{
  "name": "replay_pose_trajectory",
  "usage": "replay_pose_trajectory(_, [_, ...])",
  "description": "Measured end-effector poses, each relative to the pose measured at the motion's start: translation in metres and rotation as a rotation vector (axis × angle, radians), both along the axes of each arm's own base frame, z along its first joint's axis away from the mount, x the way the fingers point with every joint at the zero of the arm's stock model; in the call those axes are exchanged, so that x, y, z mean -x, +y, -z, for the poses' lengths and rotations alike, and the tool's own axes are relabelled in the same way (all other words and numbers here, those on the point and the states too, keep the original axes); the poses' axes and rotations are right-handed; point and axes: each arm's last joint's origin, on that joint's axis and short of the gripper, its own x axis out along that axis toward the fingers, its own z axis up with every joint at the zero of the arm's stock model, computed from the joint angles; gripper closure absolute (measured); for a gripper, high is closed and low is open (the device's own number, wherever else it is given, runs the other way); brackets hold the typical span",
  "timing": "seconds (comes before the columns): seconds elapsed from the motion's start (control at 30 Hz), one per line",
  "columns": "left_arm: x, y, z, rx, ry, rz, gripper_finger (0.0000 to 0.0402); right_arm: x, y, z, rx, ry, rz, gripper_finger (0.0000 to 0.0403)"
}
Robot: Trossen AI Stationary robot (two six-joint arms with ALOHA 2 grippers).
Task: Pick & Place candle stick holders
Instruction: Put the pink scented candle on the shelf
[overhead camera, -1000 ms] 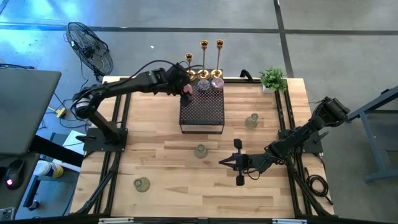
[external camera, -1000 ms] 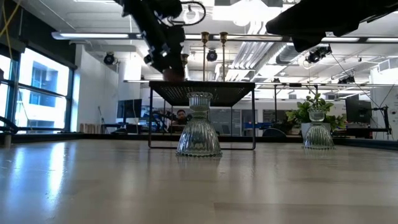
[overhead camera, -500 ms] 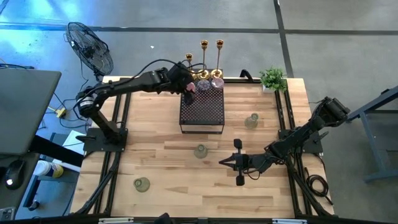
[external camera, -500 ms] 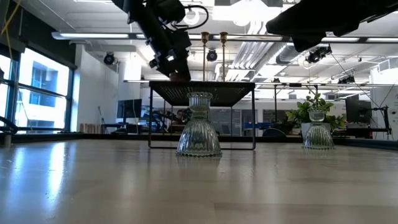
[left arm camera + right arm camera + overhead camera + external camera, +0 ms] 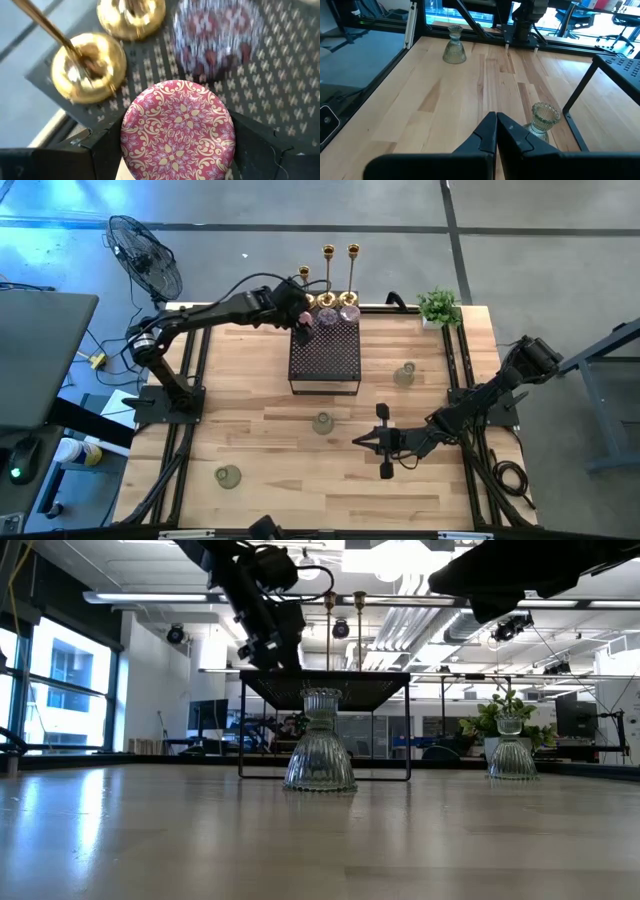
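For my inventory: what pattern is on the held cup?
Pink floral cup, cream scrollwork; left wrist view.

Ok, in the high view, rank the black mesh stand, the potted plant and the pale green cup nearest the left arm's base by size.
1. black mesh stand
2. potted plant
3. pale green cup

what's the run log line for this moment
left gripper: holding pink glass cup over black mesh stand | right gripper: shut, idle above table

Robotics lab in an open-plan office/workshop hall: wooden table [image 5: 300, 480] w/ black frame rails, pedestal fan [image 5: 145, 255] beside it, exposed ceiling ducts [image 5: 410, 620] + strip lights, desks & monitors behind table.
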Motion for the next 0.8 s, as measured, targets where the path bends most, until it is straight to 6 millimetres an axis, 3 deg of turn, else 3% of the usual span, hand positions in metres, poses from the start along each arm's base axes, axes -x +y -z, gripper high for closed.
replay_pose_trajectory(0.3, [-0.0053,0.0033,0.0054,-0.002,-0.004,-0.002,0.0109,0.0,0.0,0.0,0.0,0.0,-0.001,0.0402])
replay_pose_trajectory(0.57, [-0.0063,0.0022,0.0055,0.02,-0.017,0.042,0.0072,0.0,0.0,0.0,0.0,0.0,-0.001,0.0402])
replay_pose_trajectory(0.8, [-0.0062,0.0018,0.0057,0.017,-0.01,0.057,0.0066,0.0,0.0,0.0,0.0,0.0,-0.001,0.0402])
